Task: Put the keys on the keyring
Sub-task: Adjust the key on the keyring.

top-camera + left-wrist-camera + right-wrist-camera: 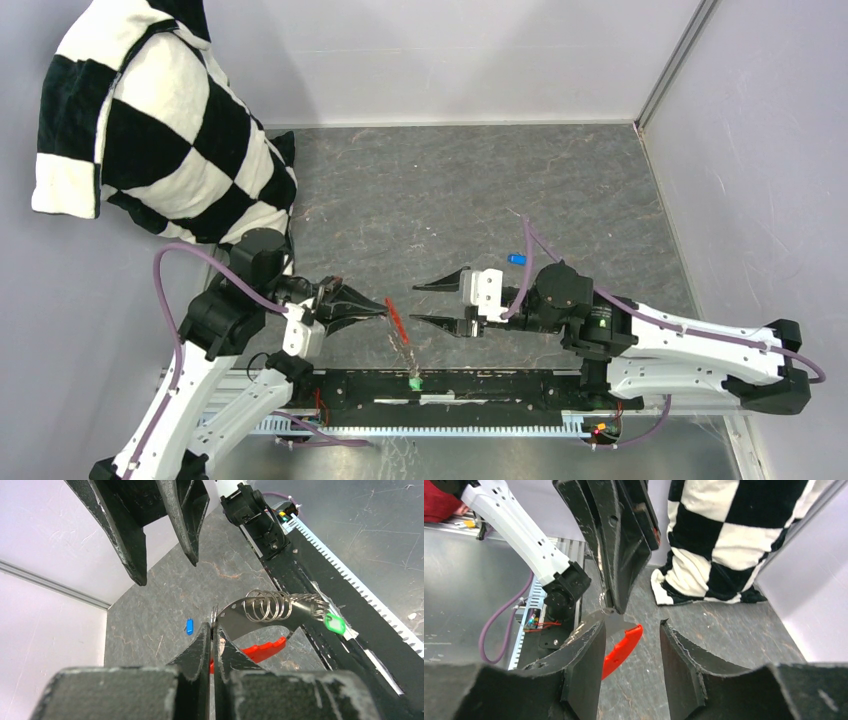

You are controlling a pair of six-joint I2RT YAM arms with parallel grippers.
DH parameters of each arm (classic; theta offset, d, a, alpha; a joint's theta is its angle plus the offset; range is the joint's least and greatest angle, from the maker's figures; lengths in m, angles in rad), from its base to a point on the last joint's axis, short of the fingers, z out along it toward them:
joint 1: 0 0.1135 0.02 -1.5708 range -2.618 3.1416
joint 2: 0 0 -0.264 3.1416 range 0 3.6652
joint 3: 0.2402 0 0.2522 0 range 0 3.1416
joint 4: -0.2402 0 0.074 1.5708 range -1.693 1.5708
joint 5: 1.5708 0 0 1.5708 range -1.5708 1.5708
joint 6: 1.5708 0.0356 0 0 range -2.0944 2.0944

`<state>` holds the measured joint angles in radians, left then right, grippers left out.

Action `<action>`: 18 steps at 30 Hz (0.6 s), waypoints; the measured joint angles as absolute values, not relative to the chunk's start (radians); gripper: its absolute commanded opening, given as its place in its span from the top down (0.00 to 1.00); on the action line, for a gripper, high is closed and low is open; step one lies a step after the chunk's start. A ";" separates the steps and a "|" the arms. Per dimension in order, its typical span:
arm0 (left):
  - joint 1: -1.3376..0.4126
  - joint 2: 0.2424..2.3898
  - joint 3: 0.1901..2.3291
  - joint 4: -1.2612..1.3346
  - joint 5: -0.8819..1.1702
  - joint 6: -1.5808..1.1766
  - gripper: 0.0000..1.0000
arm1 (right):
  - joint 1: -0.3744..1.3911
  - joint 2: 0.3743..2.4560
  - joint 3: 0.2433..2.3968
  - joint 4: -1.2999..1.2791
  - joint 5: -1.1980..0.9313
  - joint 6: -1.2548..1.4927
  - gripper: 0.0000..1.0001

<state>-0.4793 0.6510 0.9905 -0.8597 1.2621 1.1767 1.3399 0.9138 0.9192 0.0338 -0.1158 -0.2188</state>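
My left claw is pinched right down on the keyring. Its tips grip the flat metal end beside the coils, near the middle of the table's near edge. The red tag hangs just under my tips. The grey strap runs from the ring toward the near edge. The green key hangs at the strap's far end, above the black rail along that edge; whether it is threaded on I cannot tell. My right claw is spread wide and holds nothing. Its tips point at the left claw's, close but apart, with the tag between the two. The blue key lies alone on the table, right of centre, just beside my right wrist and well apart from the ring.
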 measured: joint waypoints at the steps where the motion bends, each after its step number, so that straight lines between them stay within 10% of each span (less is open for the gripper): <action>1: -0.479 0.653 0.991 -0.860 1.262 1.177 0.98 | 1.340 0.919 0.919 0.047 -0.125 -0.221 0.50; 18: -0.479 0.683 1.022 -0.863 1.262 1.166 0.98 | 1.342 1.042 0.920 0.126 -0.200 -0.243 0.64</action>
